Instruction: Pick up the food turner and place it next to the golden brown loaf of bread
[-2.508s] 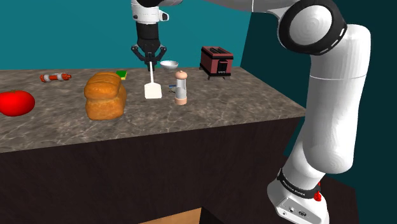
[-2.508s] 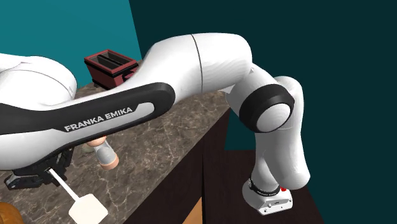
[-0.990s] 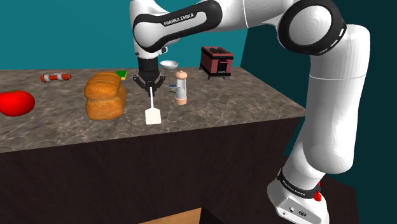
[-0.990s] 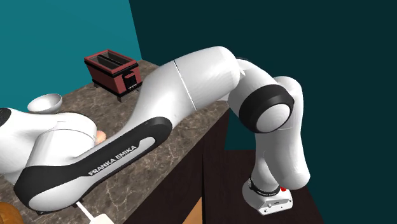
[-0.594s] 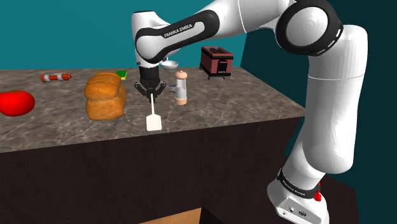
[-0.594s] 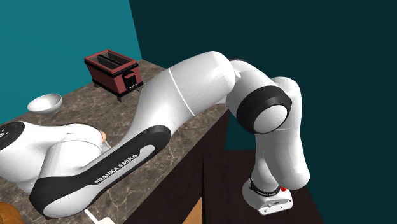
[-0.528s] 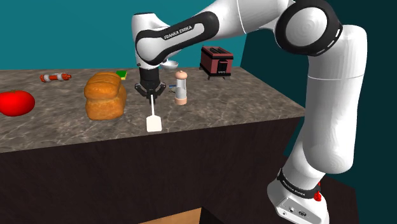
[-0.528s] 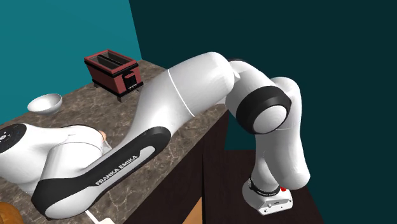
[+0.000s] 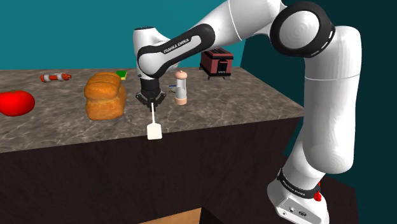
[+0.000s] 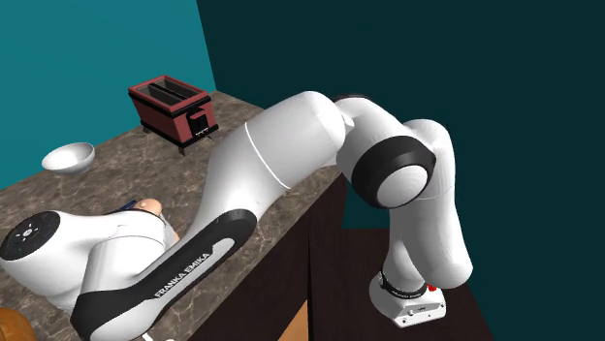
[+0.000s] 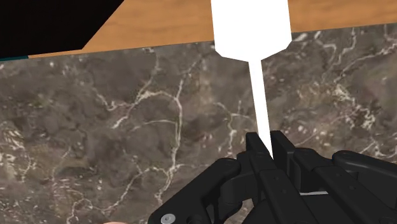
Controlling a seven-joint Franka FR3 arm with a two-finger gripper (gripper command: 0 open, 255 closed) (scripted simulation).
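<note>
Hand (image 9: 151, 101) clamped on white turner (image 9: 153, 130) | lower than before | blade now at bench (image 9: 229, 102) front edge | loaf (image 9: 105, 95) nearby

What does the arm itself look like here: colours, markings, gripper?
White rounded arm links, dark joint rings; a black band carries white FRANKA EMIKA lettering. The gripper is all black, two-fingered. A small red part sits near the base.

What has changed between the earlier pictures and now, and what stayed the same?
The arm came down and toward the front edge of the counter, carrying the white spatula; its blade now hangs low by that edge, to the shoulder view's right of the loaf. The jaws stay shut on the handle. The loaf, tomato, pepper mill and toaster have not moved.
</note>
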